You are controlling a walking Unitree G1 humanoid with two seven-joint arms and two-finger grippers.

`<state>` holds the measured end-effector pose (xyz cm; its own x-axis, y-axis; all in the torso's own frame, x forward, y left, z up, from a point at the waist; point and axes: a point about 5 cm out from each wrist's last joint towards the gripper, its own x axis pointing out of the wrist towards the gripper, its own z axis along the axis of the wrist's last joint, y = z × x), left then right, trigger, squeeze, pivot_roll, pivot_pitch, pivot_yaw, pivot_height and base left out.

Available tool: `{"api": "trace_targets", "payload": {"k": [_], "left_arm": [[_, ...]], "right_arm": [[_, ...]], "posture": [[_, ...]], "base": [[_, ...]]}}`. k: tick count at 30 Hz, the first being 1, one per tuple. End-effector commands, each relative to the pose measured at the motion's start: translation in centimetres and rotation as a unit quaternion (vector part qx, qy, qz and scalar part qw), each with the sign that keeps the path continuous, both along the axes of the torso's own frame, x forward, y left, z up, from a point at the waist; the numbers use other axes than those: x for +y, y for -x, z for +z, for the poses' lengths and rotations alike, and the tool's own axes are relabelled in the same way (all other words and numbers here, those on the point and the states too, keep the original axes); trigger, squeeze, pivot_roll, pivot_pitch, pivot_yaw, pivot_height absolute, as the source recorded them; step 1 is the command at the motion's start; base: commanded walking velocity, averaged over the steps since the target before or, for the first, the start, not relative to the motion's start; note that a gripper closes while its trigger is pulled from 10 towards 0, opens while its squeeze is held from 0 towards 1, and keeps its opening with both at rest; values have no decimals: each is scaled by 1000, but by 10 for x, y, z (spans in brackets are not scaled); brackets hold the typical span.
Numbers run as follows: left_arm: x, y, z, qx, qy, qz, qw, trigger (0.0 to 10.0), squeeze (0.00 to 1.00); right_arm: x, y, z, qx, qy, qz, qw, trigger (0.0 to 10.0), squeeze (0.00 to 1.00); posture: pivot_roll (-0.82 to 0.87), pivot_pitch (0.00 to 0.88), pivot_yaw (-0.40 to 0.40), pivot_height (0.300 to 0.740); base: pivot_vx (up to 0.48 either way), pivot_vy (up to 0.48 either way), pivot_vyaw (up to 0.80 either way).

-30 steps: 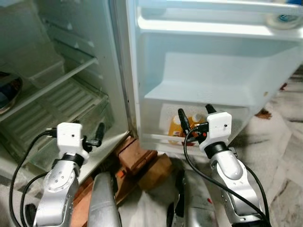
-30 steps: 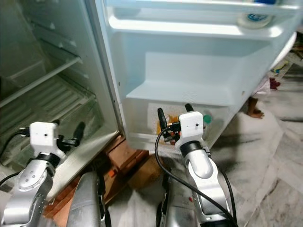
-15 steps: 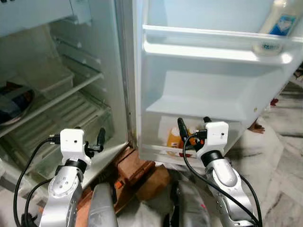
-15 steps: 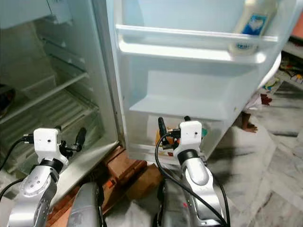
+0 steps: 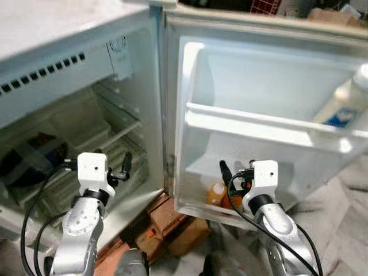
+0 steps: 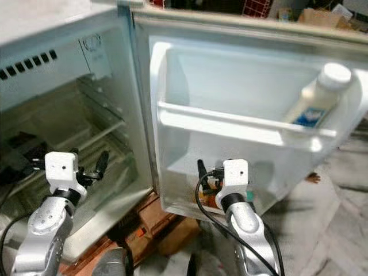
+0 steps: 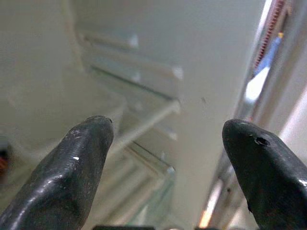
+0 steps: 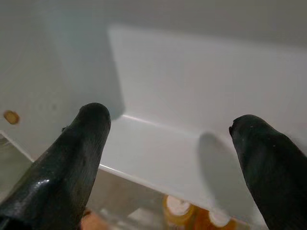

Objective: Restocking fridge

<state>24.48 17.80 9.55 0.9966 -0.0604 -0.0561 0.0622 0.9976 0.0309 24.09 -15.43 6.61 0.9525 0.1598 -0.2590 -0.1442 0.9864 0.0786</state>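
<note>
Right wrist view: orange bottles (image 8: 178, 207) sit below the right gripper's (image 8: 168, 143) wide, empty jaws.

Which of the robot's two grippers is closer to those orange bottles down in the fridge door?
The right. The right gripper hangs open just above the orange bottles in the door's bottom shelf. The left gripper is off by the fridge's main compartment.

We hold both silver arms raised, forearms angled upward. Our left two-fingered black gripper (image 5: 118, 168) points forward with its jaws spread wide and empty. Our right two-fingered black gripper (image 5: 237, 169) does likewise, jaws parted, holding nothing.
</note>
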Motion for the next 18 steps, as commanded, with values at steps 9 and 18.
{"api": "trace_targets", "payload": {"k": [9, 18], "left_arm": [[-4, 2, -4, 9, -2, -9, 1000, 10000, 0], [-4, 1, -4, 10, -2, -10, 1000, 10000, 0]], "right_arm": [[-3, 1, -7, 44, -2, 1, 999, 10000, 0], [-2, 2, -8, 53, 3, 17, 998, 10000, 0]], "posture": [[95, 0, -49, 740], [88, 0, -49, 740]], "base": [[0, 0, 0], [-106, 0, 0]]}}
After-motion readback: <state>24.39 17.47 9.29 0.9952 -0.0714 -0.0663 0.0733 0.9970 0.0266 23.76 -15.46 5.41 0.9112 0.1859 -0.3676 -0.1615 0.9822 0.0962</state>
